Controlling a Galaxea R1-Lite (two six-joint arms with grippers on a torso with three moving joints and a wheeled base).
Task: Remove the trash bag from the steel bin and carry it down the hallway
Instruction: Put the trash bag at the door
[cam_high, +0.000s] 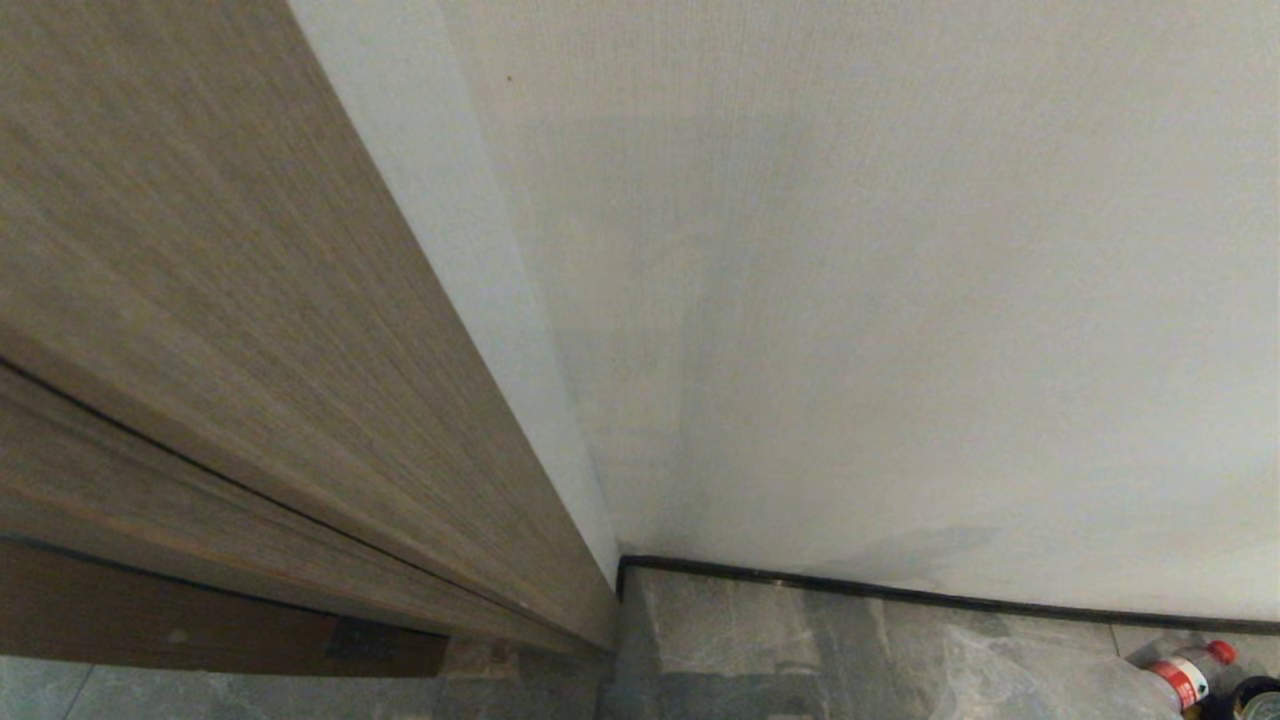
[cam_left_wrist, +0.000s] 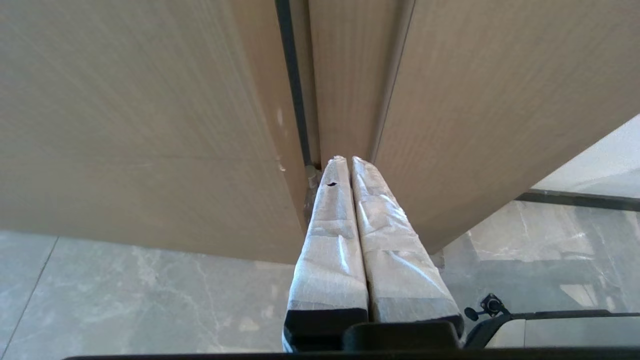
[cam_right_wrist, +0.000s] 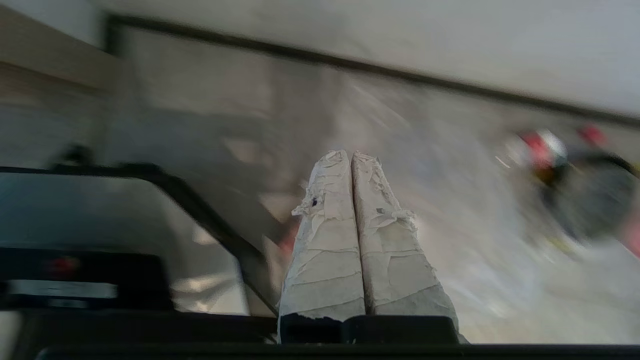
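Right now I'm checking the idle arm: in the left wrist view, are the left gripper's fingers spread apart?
No, the left gripper has its two wrapped fingers pressed together along their length, pointing at the wooden door.

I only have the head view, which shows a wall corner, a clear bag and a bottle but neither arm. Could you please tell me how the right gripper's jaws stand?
Observer: In the right wrist view the right gripper has its jaws shut, tips pressed together, and nothing shows between them.
Operator: Thank you. What lies ahead of it?
Observer: Grey floor tiles, and further off a blurred, red-labelled bottle.
Operator: And the left arm, please?
Observer: The left wrist view shows the left gripper with its jaws shut and empty, pointing at the wooden door.
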